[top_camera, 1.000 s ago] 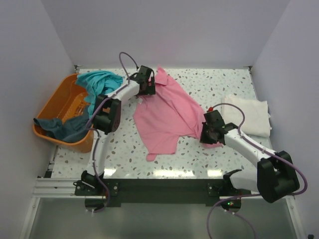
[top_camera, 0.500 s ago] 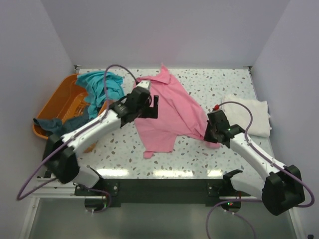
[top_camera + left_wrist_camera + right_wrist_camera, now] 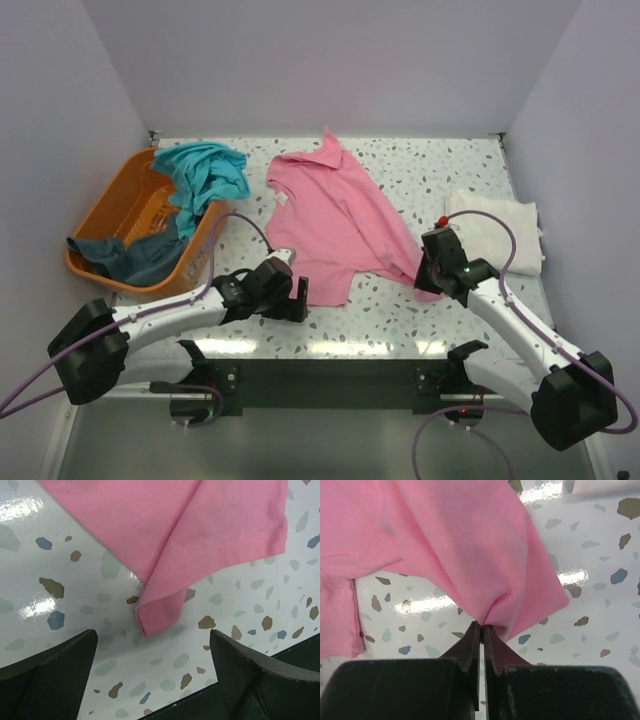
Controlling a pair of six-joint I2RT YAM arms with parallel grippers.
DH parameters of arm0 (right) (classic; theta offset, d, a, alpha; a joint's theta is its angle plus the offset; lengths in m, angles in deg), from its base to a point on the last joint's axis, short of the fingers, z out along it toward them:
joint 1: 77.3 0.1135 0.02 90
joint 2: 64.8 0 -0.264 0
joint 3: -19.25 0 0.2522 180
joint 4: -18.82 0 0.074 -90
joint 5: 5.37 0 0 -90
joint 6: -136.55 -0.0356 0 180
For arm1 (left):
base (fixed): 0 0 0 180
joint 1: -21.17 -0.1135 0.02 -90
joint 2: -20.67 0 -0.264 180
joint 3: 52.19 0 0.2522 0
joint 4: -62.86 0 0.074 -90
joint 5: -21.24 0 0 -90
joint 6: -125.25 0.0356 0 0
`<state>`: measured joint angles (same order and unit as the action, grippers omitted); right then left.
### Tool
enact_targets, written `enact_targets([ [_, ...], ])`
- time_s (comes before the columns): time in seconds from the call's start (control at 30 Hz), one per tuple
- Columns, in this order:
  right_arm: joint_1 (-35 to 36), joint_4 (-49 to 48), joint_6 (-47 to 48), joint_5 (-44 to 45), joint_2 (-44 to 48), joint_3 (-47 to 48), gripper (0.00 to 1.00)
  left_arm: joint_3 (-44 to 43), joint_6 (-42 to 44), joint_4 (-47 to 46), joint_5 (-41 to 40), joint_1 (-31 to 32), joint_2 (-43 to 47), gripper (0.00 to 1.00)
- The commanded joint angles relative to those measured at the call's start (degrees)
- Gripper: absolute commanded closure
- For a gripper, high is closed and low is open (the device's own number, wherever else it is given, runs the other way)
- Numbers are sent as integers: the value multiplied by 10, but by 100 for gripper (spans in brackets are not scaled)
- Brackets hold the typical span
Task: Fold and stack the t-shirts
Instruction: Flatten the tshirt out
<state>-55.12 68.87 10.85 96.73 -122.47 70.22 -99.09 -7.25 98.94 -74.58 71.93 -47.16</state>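
- Four shirts are showing in the top view. The pink t-shirt [image 3: 340, 215] is lying spread but rumpled in the middle of the counter [image 3: 440, 165]. The cream-white t-shirt [image 3: 500, 232] is sitting folded at the right edge. The teal t-shirt [image 3: 205, 172] and dark slate-blue t-shirt [image 3: 125, 258] are hanging out of the orange basket [image 3: 105, 210]. I am judging this to be the flattening step before the first fold.
- Left wrist: my left gripper [image 3: 152, 647] is hovering wide open and holding nothing, just short of a doubled-over hem corner of the pink t-shirt. Next I am looking to lower it and pinch that corner.
- Right wrist: my right gripper [image 3: 482, 630] is pinching a bunched edge of the thin, matte pink cloth tight, above the glossy speckled counter.
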Motion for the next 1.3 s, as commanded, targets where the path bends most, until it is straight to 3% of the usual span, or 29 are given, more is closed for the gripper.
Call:
enact_targets([
  [0.0,1,13,-13,10,8,-6,100,9,-26,-86,18,5,-18,1],
  [0.27,1,17,-16,13,12,-7,100,-24,-17,-70,-28,15,-96,44],
  [0.33,0,19,-17,17,12,-4,100,-31,-15,-63,-42,25,-112,49],
  [0.43,1,21,-14,21,13,4,100,-43,-22,-46,-81,31,-130,97],
  [0.47,1,24,-6,25,14,8,100,-58,-28,-16,-102,31,-131,100],
  [0.6,1,66,13,71,19,74,100,-170,-74,148,-275,30,-94,100],
  [0.63,1,83,17,80,21,90,100,-200,-88,186,-352,31,-84,100],
  [0.83,1,156,30,147,69,251,100,-528,-128,434,-565,29,-32,100],
  [0.93,1,192,31,178,84,356,100,-653,-65,426,-600,29,-18,100],
  [1.07,0,246,24,209,89,485,100,-703,127,282,-562,29,57,100],
  [1.13,1,265,27,207,96,534,100,-710,159,231,-538,29,97,100],
  [1.27,1,262,44,173,120,580,100,-742,181,214,-527,29,123,100],
])
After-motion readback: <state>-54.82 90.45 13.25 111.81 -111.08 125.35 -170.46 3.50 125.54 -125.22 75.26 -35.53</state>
